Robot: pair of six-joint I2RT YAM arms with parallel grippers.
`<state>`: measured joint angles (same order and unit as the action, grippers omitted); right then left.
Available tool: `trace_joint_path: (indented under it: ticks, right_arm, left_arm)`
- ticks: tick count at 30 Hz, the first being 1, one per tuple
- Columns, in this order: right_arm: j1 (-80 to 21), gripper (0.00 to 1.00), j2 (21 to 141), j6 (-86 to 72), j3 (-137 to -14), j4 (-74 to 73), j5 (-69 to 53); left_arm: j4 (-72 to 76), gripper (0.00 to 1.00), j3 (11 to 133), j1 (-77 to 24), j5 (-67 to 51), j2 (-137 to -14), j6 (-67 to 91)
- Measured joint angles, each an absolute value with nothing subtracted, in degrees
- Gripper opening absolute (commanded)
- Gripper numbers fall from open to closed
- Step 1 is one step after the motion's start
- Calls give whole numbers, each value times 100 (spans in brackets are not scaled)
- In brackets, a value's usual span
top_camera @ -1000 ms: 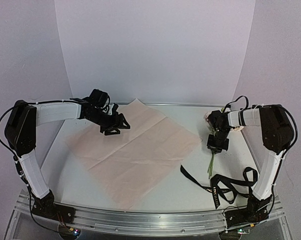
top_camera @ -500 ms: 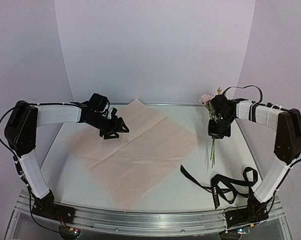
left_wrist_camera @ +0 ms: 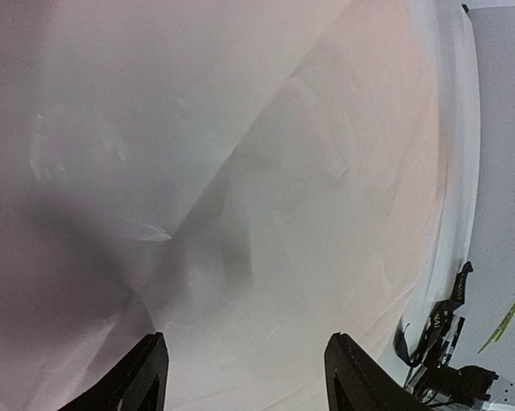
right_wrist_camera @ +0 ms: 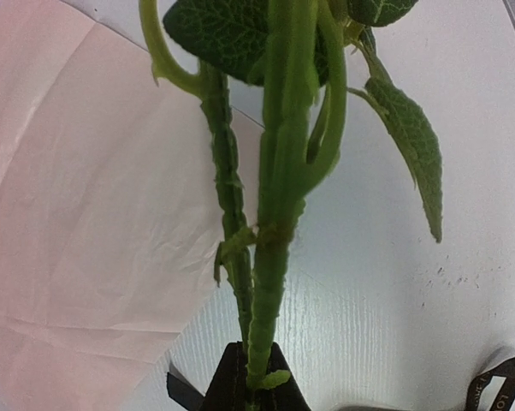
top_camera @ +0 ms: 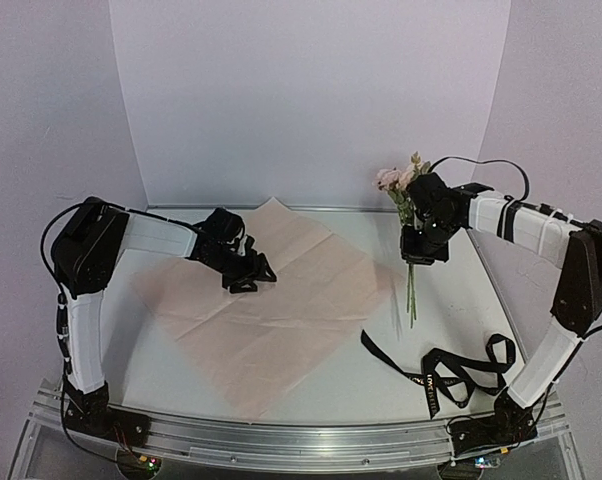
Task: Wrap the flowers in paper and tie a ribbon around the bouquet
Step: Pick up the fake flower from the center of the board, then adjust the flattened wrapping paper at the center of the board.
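Observation:
The flowers, pink and cream blooms on thin green stems, hang upright above the table at the back right. My right gripper is shut on the stems partway down; in the right wrist view its tips pinch them. The pink paper lies flat and creased in the middle, apart from the flowers. My left gripper hovers open low over its back left part, with only paper between its fingers. The black ribbon curls on the table at the front right. No wrapped bouquet is in view.
White walls enclose the table on the back and both sides. A metal rail runs along the near edge, with the arm bases at its ends. The ribbon shows at the lower right of the left wrist view.
My right gripper has lifted the flowers off the table and carried them up and back, stems now hanging. My left gripper has slid right and nearer across the paper.

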<state>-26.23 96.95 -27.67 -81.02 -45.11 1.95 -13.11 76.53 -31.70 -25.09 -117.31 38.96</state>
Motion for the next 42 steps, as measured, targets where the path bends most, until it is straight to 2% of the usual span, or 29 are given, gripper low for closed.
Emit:
trace_joint_path:
  ticks: [24,42]
  right_arm:
    - [-2834,0,9636,-2805,-8218,-4558,148]
    - [-2847,0,9373,-2808,-7717,-4455,148]
  left_arm:
    - [-1035,64,8095,-4193,-2270,-12245,4359]
    - [-1054,63,8218,-4508,-2168,-12330,4334]
